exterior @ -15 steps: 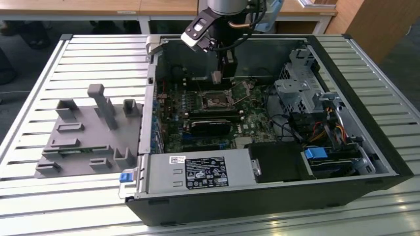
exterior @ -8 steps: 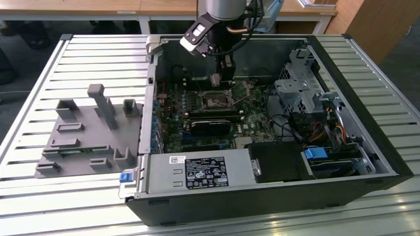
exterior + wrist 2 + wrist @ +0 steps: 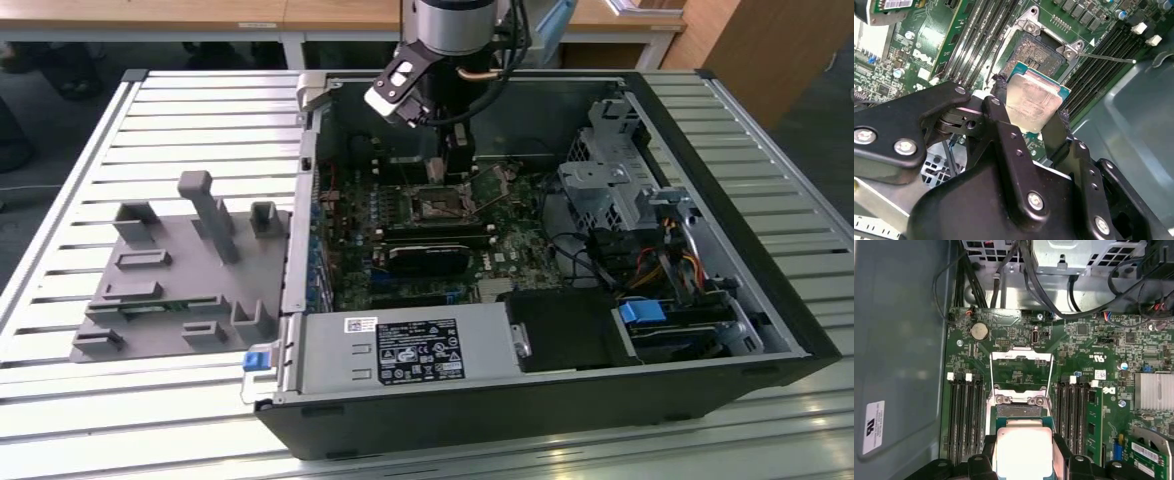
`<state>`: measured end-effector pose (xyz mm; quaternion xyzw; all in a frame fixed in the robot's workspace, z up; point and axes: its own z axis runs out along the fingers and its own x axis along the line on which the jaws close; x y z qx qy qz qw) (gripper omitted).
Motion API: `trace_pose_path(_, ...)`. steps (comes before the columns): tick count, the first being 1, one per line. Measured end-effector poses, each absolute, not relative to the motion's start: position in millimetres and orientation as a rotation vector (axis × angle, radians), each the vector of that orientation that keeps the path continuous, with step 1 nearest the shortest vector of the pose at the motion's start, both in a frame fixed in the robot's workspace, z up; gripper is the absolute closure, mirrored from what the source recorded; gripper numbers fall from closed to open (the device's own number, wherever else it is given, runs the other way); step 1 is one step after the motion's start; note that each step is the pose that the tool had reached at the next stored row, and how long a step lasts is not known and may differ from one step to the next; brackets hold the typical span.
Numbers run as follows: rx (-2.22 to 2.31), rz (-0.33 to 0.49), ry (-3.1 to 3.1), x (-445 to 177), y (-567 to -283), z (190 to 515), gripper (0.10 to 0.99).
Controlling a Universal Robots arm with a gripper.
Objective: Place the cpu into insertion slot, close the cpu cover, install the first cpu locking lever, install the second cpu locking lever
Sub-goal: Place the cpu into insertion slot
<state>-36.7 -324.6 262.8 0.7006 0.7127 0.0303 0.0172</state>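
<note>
Slatted pale metal bench (image 3: 200, 110) carried an open black computer case (image 3: 534, 420) lying on its side, with a grey moulded parts fixture (image 3: 174, 280) beside it toward the exterior view's left. Inside the case the arm reached down over the green motherboard (image 3: 1089, 345). Its black gripper (image 3: 1031, 100) pinched the small square cpu with the silvery-grey metal top (image 3: 1036, 107) by 2 opposite edges, 1 finger on each.

In the second wrist view the chip hung tilted just above the square dark insertion slot with the black rim (image 3: 1043, 49) and was not seated in it. Whether a corner was already brushing the rim could not be told, because the chip hid the near side of the socket.

In the first wrist view the thin silvery metal cpu cover frame (image 3: 1021, 356) stood swung open beyond the socket, with the board showing through its window. A thin bare metal locking lever (image 3: 1109, 58) stuck out free to one side of the socket, unlatched.

By this reading, step 1 of 4 was under way and none was complete. The chip was carried to the socket but not set down, the cover was not closed, and the 2 levers were not fastened.
</note>
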Motion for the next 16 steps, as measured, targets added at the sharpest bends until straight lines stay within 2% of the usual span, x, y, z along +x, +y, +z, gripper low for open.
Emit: trace_pose_path(16, 2.177, 0.093, 2.214, -38, -323, 238, 0.557)
